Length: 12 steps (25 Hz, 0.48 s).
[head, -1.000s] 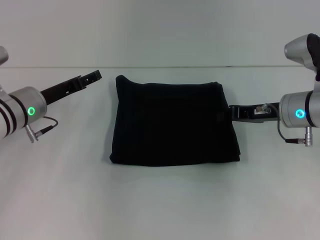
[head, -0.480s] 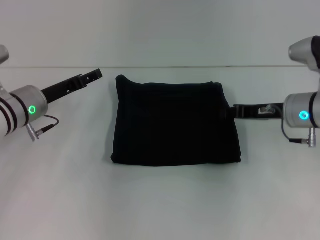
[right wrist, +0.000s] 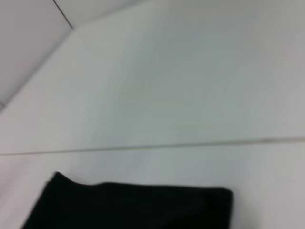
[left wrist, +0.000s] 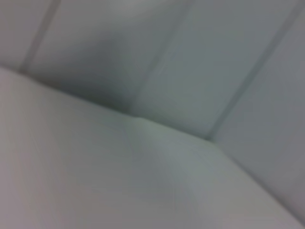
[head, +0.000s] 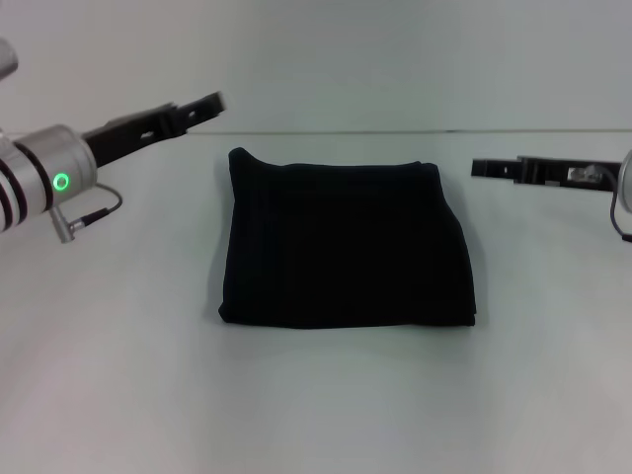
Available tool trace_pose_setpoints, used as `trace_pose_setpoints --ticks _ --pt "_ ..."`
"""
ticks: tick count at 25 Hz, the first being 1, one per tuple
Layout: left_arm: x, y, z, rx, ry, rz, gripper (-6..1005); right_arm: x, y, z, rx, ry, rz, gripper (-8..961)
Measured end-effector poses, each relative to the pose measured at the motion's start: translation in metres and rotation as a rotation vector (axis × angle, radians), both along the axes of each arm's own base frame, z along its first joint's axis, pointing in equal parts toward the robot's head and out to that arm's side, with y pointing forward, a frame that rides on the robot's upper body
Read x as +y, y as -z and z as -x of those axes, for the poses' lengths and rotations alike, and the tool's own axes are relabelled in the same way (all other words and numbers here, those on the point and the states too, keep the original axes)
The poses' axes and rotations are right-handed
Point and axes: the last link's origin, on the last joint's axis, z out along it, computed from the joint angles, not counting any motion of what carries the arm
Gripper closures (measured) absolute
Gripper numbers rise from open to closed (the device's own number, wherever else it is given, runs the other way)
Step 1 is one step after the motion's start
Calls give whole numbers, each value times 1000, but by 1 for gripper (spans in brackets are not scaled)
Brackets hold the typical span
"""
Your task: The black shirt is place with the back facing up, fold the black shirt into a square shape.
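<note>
- Head view: the black shirt (head: pixel 346 245) lies folded into a near-square block in the middle of the white table (head: pixel 316 395), plain side up, no lettering showing. My left gripper (head: pixel 202 105) hangs off its 10 o'clock corner and my right gripper (head: pixel 484 168) off its 2 o'clock corner, both clear of the cloth. I cannot tell how either pair of jaws stands.
- Left wrist view: only bare table and wall, no shirt.
- Right wrist view: one straight edge of the shirt (right wrist: pixel 138 205), smooth and flat on the table.
</note>
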Motion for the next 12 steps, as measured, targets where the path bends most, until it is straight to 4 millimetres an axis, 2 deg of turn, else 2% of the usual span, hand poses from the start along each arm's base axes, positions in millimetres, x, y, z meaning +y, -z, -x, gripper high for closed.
trace_pose_setpoints --ticks 1,6,12 --pt "-2 -1 -6 -1 44 11 130 -1 -1 3 13 -33 3 459" --pt "-20 6 -31 31 306 91 129 -20 3 18 57 -287 32 204" --pt "-33 23 -43 143 485 169 128 -35 3 18 20 -434 80 164"
